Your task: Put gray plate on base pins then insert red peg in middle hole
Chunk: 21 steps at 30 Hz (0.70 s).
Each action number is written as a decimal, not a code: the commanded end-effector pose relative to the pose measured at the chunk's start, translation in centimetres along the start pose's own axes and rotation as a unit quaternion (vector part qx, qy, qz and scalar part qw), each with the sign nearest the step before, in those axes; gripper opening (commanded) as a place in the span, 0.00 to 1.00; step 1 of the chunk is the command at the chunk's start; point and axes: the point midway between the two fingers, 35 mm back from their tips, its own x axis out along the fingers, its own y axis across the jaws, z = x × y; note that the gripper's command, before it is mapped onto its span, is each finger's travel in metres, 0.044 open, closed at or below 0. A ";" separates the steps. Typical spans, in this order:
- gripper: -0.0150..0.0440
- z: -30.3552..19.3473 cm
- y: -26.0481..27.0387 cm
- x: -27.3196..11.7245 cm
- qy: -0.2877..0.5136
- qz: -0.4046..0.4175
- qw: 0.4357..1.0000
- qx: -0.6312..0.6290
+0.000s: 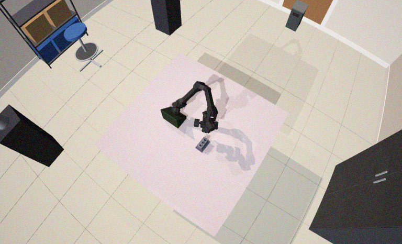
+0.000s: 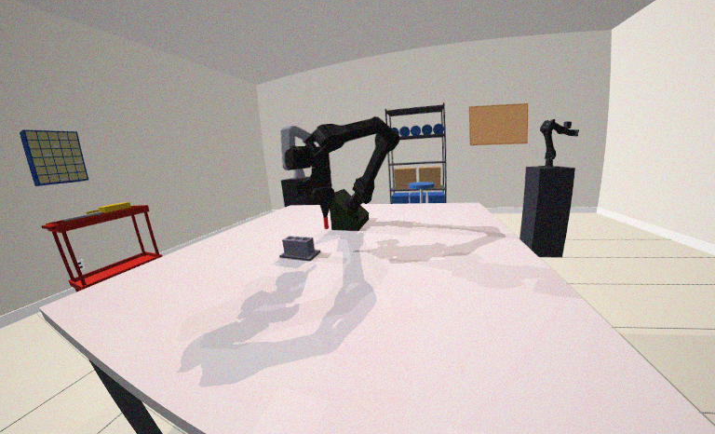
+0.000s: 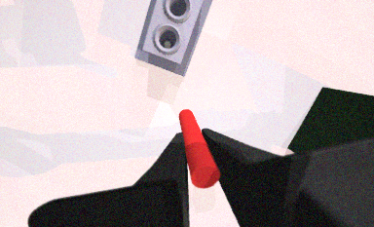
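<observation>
The red peg (image 2: 326,223) (image 3: 195,151) is held between the fingers of my gripper (image 2: 324,214) (image 3: 192,136), which is shut on it. The peg points down, above the table and clear of the block. The gray plate (image 2: 298,248) (image 3: 188,29) lies flat on the base (image 2: 298,257) (image 3: 168,66), as far as the views show. Its holes face up in a row; two show in the wrist view, and the far end is cut off there. The pins under the plate cannot be made out. In the exterior view the peg is behind and right of the block.
The dark green arm mount (image 1: 173,117) (image 2: 348,219) (image 3: 341,122) stands on the pink table (image 1: 154,158) (image 2: 448,329) behind the block. Shadows of the arm fall across the table. A shelf, a stool, pedestals and a cabinet stand away from the table.
</observation>
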 end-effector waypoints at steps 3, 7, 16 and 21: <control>0.25 2.1 0.0 0.0 -0.001 0.000 1.000 -0.002; 0.25 3.4 0.0 0.1 -0.001 0.000 1.000 -0.002; 0.25 6.3 -0.3 0.4 0.001 0.001 1.000 -0.002; 0.25 7.8 -0.5 0.7 0.002 0.001 1.000 -0.003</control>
